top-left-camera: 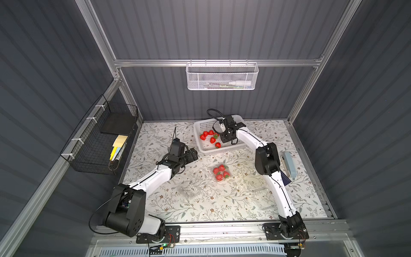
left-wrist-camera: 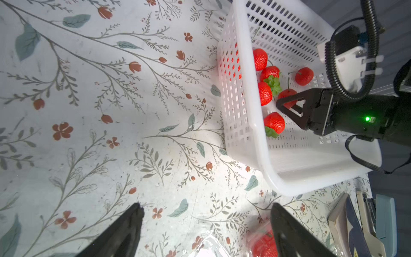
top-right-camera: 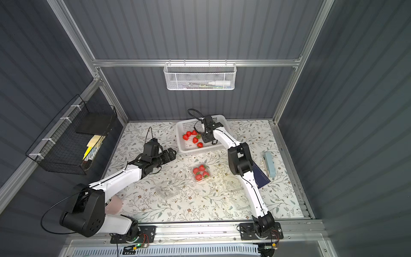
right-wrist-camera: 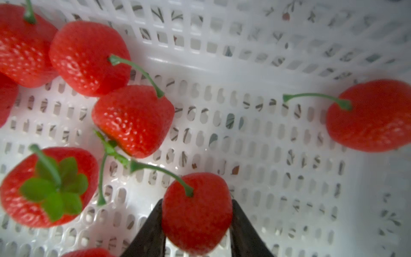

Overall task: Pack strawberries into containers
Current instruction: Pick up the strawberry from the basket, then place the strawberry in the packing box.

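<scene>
Red strawberry pinched by right gripper in white basket; left gripper spread, empty. Next: lift it to the clamshell punnet.

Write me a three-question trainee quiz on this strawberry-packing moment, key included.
1. True or false: the left gripper has its jaws shut.
2. How many strawberries lie in the clear clamshell container that already holds fruit? A two, B four, C seven.
3. Fill in: the right gripper has its jaws around a strawberry that sits inside the white perforated ______.
Key: 1 false, they stand wide open and empty; 2 B; 3 basket.
</scene>
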`<move>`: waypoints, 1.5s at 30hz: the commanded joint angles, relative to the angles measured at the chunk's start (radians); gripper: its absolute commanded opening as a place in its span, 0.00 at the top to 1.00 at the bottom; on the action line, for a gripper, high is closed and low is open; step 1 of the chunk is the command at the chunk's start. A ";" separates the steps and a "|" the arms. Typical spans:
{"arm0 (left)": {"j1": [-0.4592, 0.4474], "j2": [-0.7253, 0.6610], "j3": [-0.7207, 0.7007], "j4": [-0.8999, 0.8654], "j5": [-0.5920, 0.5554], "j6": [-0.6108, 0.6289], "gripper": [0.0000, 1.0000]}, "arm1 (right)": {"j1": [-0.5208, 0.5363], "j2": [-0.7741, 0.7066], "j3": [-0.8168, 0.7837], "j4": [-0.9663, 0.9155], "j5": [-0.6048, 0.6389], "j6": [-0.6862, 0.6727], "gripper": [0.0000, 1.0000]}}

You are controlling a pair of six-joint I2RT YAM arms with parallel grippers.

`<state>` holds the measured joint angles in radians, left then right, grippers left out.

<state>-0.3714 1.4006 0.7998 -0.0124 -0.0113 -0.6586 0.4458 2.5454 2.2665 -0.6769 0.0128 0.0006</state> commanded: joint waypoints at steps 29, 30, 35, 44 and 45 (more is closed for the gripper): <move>0.244 -0.198 -0.065 -0.040 -0.087 -0.089 0.02 | 0.489 -0.678 -0.804 0.197 -0.555 0.242 0.96; 0.247 -0.202 -0.065 -0.041 -0.085 -0.087 0.02 | 0.501 -0.660 -0.800 0.192 -0.563 0.243 0.96; 0.251 -0.236 -0.071 -0.054 -0.090 -0.087 0.02 | 0.562 -0.578 -0.758 0.139 -0.586 0.227 0.96; 0.255 -0.252 -0.086 -0.057 -0.084 -0.085 0.02 | 0.629 -0.460 -0.660 0.047 -0.581 0.180 0.95; 0.255 -0.253 -0.089 -0.057 -0.084 -0.084 0.02 | 0.635 -0.448 -0.652 0.040 -0.574 0.176 0.95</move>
<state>-0.1226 1.1641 0.7261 -0.0532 -0.1074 -0.7490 1.0615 2.0674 1.5738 -0.5777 -0.5613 0.2165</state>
